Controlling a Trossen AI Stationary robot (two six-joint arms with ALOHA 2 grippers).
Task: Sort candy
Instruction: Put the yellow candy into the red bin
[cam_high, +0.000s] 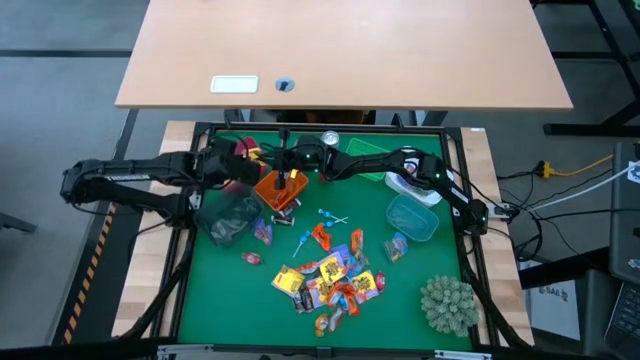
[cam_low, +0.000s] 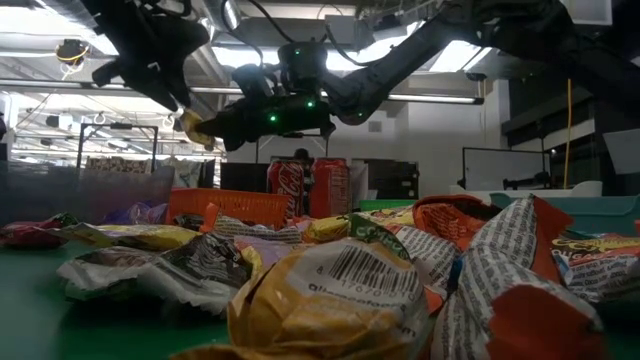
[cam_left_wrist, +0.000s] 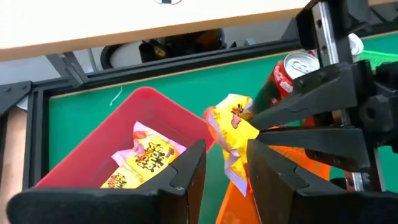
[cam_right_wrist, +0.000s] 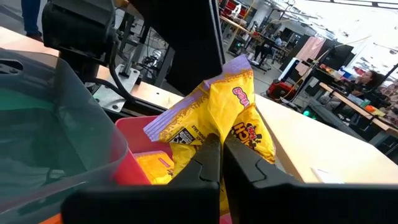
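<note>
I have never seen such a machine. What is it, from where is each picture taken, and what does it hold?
Two robot arms work over a green table. One picture looks down from above, one looks level across the table, and two come from cameras on the wrists. A pile of candy lies on the table, with bins and a spiky plant ball. The right gripper is shut on a yellow candy packet above the red bin, which already holds yellow packets. The left gripper is beside it, partly open and holding nothing.
</note>
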